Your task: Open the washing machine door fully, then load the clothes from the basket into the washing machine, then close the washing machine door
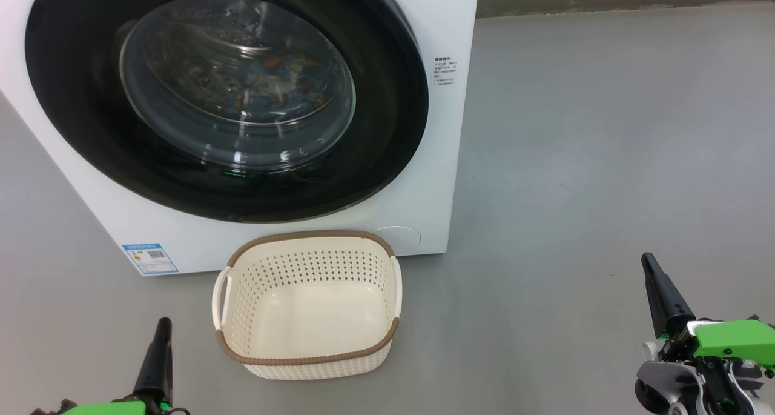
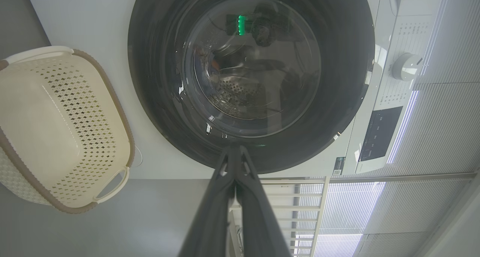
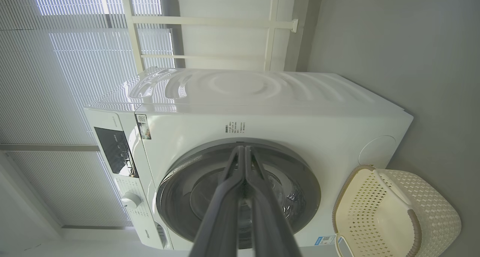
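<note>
The white washing machine (image 1: 448, 160) stands at upper left with its round black door (image 1: 79, 118) shut flat against the front. Through the glass porthole I see the clothes (image 1: 284, 79), blue with orange-brown patches, lying inside the drum. On the floor in front sits the cream basket (image 1: 306, 306) with its brown rim, nothing in it. My left gripper (image 1: 162, 325) is shut and holds nothing, low at the basket's left. Shut and holding nothing too, my right gripper (image 1: 649, 260) hangs well right of the basket. In the wrist views the left gripper (image 2: 235, 149) and right gripper (image 3: 243, 149) point at the door (image 2: 337, 110) (image 3: 180, 182).
Grey floor (image 1: 605, 130) stretches open to the right of the machine and around the basket. A grey skirting strip (image 1: 605, 0) runs along the back. The machine's control panel (image 2: 378, 133) and dial (image 2: 407, 66) sit above the door, with window blinds (image 3: 56, 80) behind.
</note>
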Robot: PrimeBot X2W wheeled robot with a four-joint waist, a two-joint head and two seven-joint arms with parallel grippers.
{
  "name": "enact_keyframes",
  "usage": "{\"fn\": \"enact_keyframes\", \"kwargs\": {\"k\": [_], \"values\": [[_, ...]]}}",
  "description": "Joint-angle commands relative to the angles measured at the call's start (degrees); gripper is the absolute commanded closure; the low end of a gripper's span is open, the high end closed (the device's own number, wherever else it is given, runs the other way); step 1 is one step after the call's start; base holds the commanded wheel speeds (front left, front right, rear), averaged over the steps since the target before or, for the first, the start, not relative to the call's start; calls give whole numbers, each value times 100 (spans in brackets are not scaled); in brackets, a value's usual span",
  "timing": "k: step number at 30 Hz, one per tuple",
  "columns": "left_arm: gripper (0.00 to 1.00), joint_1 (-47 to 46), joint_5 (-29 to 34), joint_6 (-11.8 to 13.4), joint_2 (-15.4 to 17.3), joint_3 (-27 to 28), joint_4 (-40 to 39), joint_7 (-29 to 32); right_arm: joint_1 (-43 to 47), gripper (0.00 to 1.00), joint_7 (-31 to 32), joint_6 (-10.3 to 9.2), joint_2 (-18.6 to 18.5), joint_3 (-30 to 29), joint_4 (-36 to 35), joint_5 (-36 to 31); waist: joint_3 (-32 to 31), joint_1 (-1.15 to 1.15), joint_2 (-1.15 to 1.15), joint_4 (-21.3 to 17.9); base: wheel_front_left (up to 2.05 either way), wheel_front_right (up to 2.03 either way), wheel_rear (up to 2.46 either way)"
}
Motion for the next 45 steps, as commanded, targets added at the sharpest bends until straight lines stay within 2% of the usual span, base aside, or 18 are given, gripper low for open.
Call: {"fn": "enact_keyframes", "kwargs": {"k": [1, 45], "values": [[100, -269, -38, -39, 49, 191, -103, 42, -23, 100, 27, 2, -52, 103, -177, 12, 0, 0, 0, 0, 0, 0, 0], [100, -267, -38, -39, 49, 191, -111, 42, -23, 100, 28, 2, -51, 101, -177, 11, 0, 0, 0, 0, 0, 0, 0]]}}
